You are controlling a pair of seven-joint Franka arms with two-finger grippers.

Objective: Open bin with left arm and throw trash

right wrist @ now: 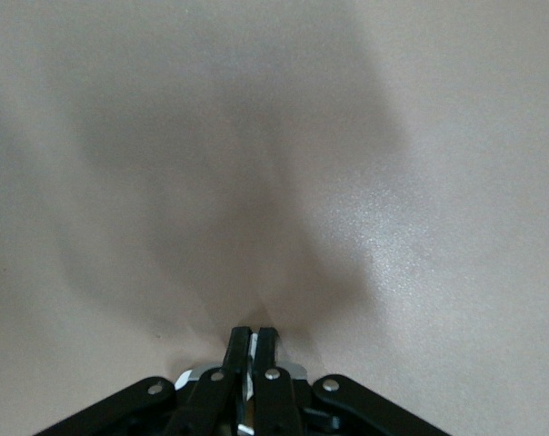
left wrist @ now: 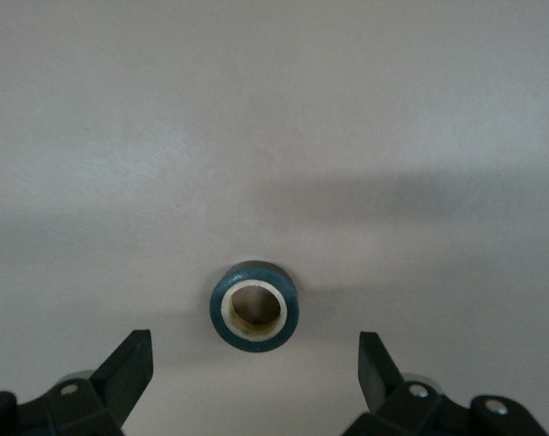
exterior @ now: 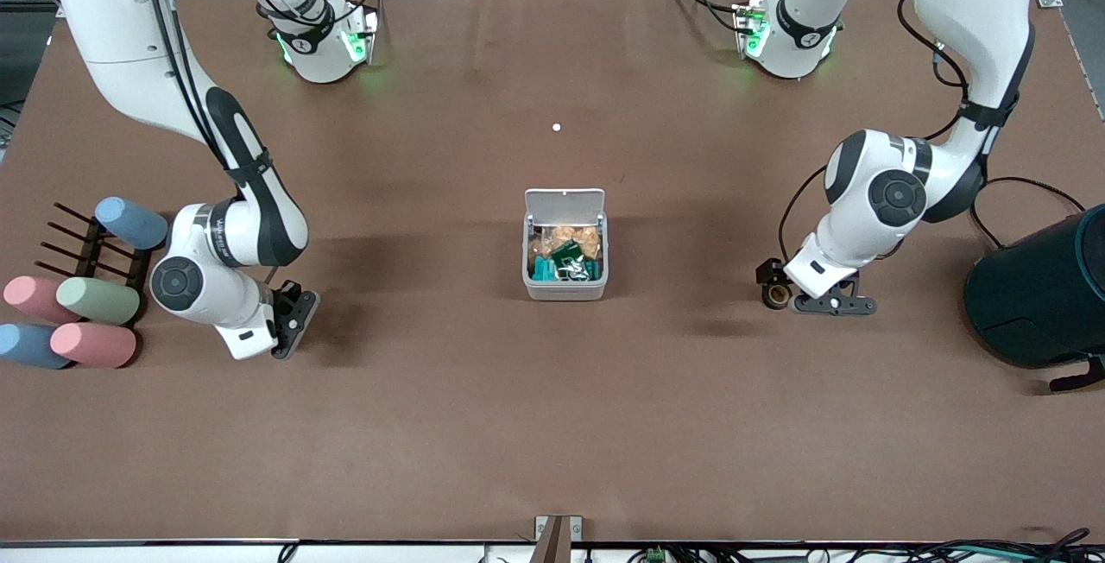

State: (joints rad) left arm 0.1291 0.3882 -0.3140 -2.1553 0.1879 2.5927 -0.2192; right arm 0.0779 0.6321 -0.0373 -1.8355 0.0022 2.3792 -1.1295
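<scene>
The left pincer [exterior: 833, 304] hangs low, fingers spread wide, by the tape ring [left wrist: 254, 306]; the right pincer [exterior: 293, 321] is clenched on something thin over bare desk [exterior: 552, 425]; the bin [exterior: 565, 287] stands shut.

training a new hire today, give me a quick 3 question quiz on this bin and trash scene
1. True or false: the bin has its lid shut.
2. Which item lies on the table between the left gripper's open jaws: A) packet B) tape ring C) scrap?
3. Fill in: the right gripper, jaws shut, sits low over the table beside the rack of coloured ____.

Key:
1. True; the lid is shut and packets show inside the open white box.
2. B
3. cylinders
</scene>
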